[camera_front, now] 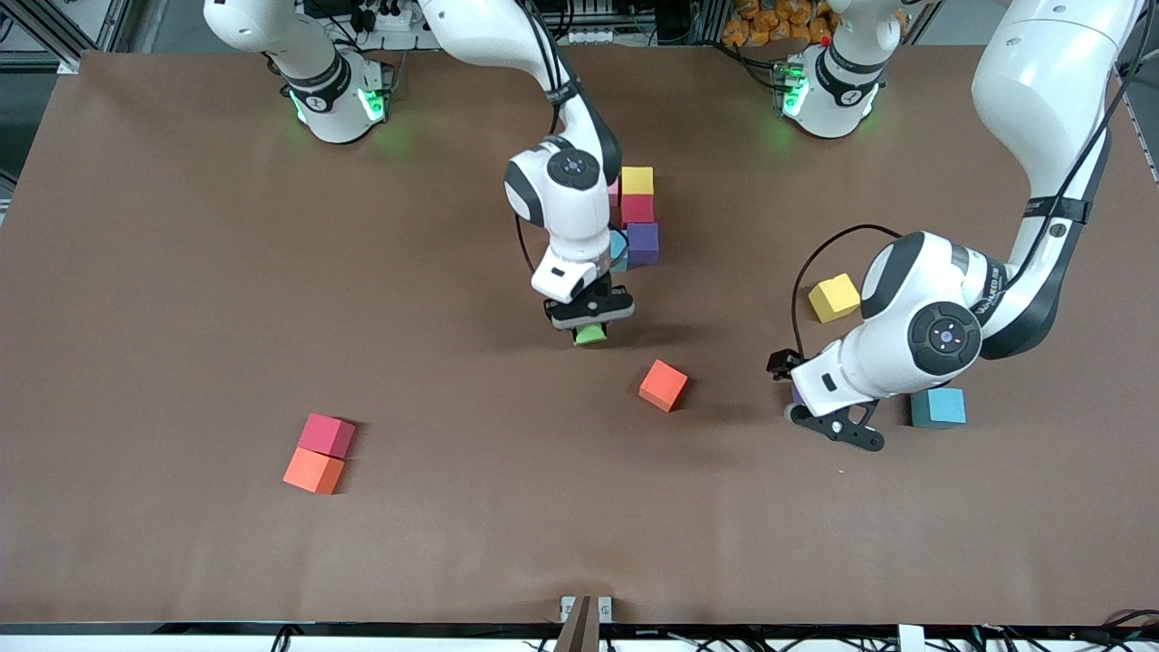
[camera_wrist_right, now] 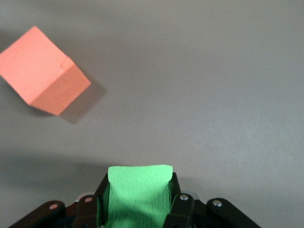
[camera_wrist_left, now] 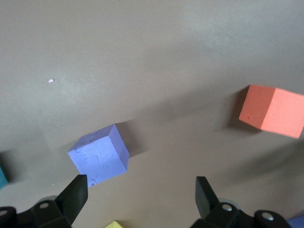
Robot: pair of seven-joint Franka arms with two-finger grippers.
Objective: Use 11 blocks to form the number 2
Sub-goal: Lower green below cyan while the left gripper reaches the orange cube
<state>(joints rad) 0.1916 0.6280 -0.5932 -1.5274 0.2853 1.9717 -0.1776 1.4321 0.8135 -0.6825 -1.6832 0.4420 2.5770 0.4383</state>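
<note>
Nearest the camera on the desk (camera_front: 181,543) lie an orange block (camera_front: 313,471) and a pink block (camera_front: 327,435), touching, well toward the right arm's end from the started number 2 (camera_front: 638,222). That cluster shows a yellow, a red, a purple and a light blue cube, with pink peeking out; the right arm hides part of it, so the count is unclear, but it looks under half built. The right gripper (camera_front: 591,319), jaws clenched on a green block (camera_wrist_right: 137,199), hangs over the desk just camera-side of the cluster. A loose orange cube (camera_front: 664,385) lies nearer the camera still. The left gripper (camera_wrist_left: 141,192), jaws released, hovers over a purple block (camera_wrist_left: 99,156), toward the left arm's end, between a yellow cube (camera_front: 834,297) and a light blue cube (camera_front: 939,407). Several cubes remain to fetch.
</note>
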